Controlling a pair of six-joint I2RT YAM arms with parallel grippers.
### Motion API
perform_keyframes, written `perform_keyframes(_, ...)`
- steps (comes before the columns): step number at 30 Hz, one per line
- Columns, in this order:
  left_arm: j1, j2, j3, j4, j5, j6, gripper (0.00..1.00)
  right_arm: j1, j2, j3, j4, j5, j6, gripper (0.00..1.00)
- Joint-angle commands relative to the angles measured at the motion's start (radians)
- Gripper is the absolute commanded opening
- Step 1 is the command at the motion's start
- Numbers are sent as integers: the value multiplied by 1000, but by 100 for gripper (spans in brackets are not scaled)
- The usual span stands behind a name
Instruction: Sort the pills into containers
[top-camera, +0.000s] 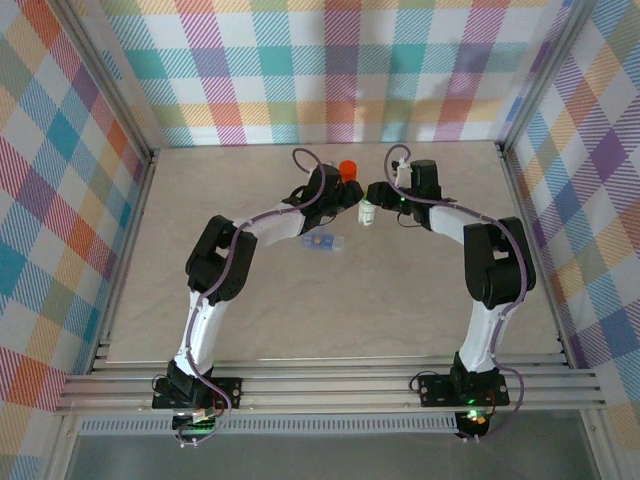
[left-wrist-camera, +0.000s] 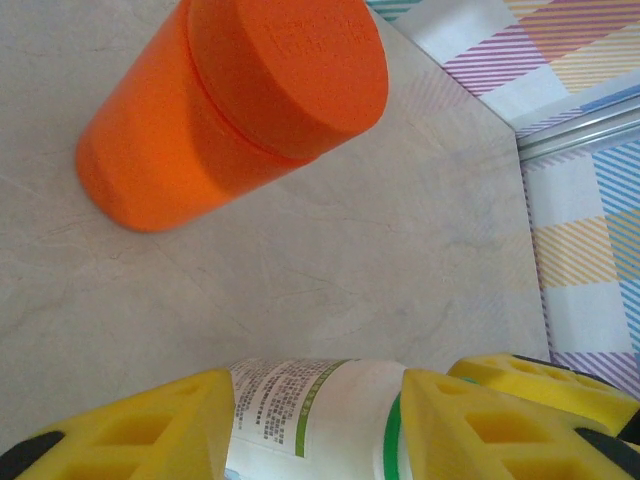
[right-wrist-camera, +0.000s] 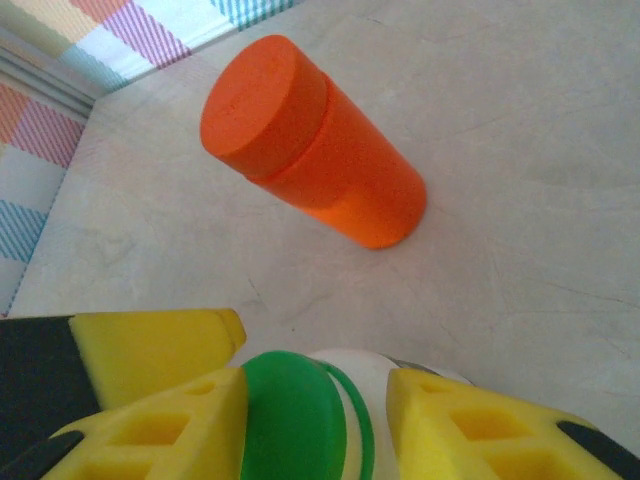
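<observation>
Pill-box strip (top-camera: 322, 242): flat on table (top-camera: 400, 300), near the left gripper (top-camera: 357, 203). Long axis runs left-right, slightly skewed. Judged light, thin, apt to slide; best held across its short width. Pills too small to resolve. Right gripper (top-camera: 380, 194) meets the left at the white bottle (top-camera: 367, 213).

Left wrist: fingers (left-wrist-camera: 140, 435) part open around the bottle's labelled body; orange bottle (left-wrist-camera: 230, 100) upright beyond, apart.

Right wrist: fingers (right-wrist-camera: 470, 425) closing on the green cap (right-wrist-camera: 290, 420). Cap judged rigid and smooth.
</observation>
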Motion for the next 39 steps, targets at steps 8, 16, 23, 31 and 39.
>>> perform_keyframes(8,-23,-26,-64,149,6,-41,48,-3,5,-153,209,-1,-12,38)
perform_keyframes(16,-46,17,-79,224,33,-78,48,-5,9,-215,332,-34,100,33)
perform_keyframes(23,-71,9,-159,281,3,-101,48,-3,29,-256,403,-10,165,24)
perform_keyframes(31,-108,15,-243,276,-27,-98,43,-3,53,-296,461,-8,202,23)
perform_keyframes(39,-118,31,-306,278,-63,-64,41,20,77,-290,442,2,171,26)
